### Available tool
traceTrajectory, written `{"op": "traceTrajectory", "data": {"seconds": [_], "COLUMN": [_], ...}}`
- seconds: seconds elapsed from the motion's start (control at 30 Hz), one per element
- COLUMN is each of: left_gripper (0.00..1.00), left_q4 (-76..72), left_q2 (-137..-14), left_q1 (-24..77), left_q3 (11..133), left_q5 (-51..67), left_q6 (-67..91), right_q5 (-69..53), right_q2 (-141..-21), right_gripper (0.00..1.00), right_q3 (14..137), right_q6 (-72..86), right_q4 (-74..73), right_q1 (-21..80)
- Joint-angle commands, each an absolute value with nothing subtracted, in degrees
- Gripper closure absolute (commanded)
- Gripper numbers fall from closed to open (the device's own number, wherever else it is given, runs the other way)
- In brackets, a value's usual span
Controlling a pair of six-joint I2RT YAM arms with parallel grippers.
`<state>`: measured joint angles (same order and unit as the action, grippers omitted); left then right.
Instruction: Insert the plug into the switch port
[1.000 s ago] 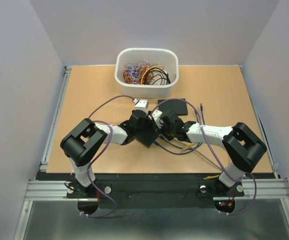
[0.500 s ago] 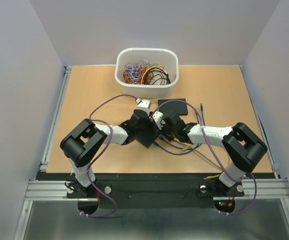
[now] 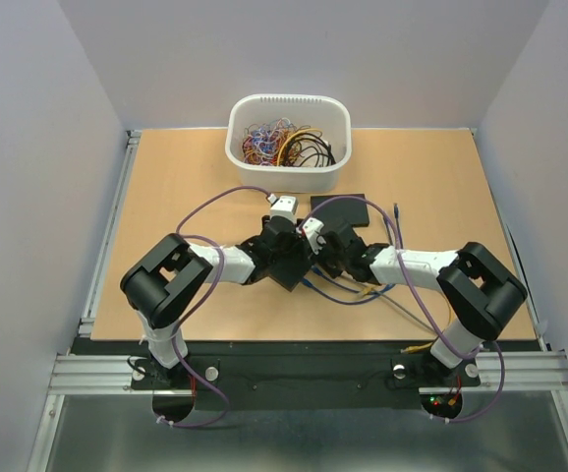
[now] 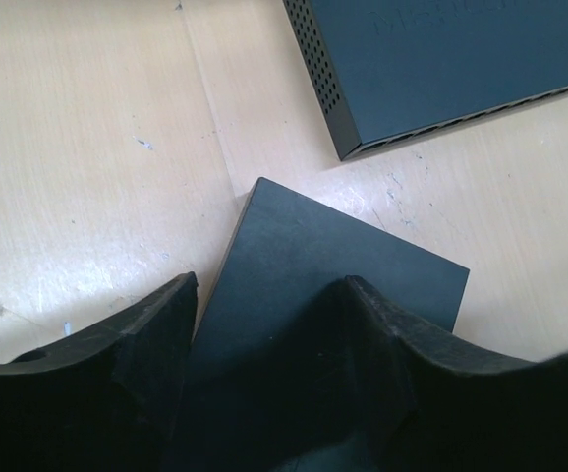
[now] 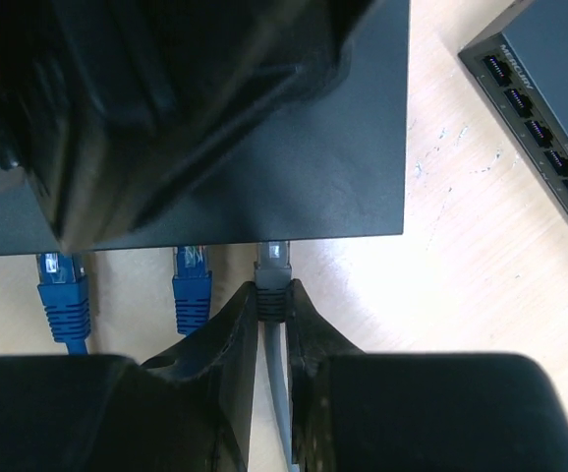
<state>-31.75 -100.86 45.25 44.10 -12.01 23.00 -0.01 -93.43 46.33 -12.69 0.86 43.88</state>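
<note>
A flat black switch (image 5: 343, 177) lies at the table's middle (image 3: 289, 267). My left gripper (image 4: 271, 285) stands over it with jaws apart. One finger is at the box's left edge and the other is over its top face (image 4: 343, 256). My right gripper (image 5: 272, 293) is shut on a grey cable's connector (image 5: 272, 261), whose tip sits at the switch's near edge. Two blue connectors (image 5: 63, 280) (image 5: 192, 280) sit along the same edge. A thin yellow cable (image 3: 374, 287) lies under the right arm. The plug on its end cannot be made out.
A second black switch (image 3: 341, 209) lies just behind, its row of ports (image 5: 530, 108) facing the right gripper. A white bin (image 3: 287, 99) of tangled wires stands at the back. Blue cables loop on the table below the grippers (image 3: 348, 295).
Both grippers and the switch under them have edged slightly to the right. The right gripper's hold on the grey connector is unchanged.
</note>
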Motion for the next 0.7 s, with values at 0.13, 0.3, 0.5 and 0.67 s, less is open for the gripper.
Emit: {"op": "traceTrajectory", "data": {"seconds": [0.13, 0.3, 0.5, 0.67], "left_gripper": [0.11, 0.01, 0.01, 0.01], "left_q4": [-14.2, -9.8, -2.4, 3.0], "left_q2": [-102.8, -99.3, -91.9, -84.8], "left_q1": [54.9, 50.8, 45.8, 41.2], "left_q3": [44.1, 44.1, 45.2, 45.4], "left_q5": [9.5, 5.2, -3.2, -11.3], "left_q6": [24.2, 25.0, 28.5, 30.0], "right_q5": [-9.8, -7.6, -5.2, -2.6], "right_q2": [-88.7, -85.7, -88.7, -91.7], "right_gripper": [1.0, 0.99, 1.0, 0.99], "right_q3": [42.7, 39.1, 41.8, 44.6], "right_q6": [-7.2, -5.8, -2.5, 0.3], "right_q4": [38.7, 38.4, 35.0, 34.6], "right_q1": [47.5, 47.5, 47.5, 47.5]}}
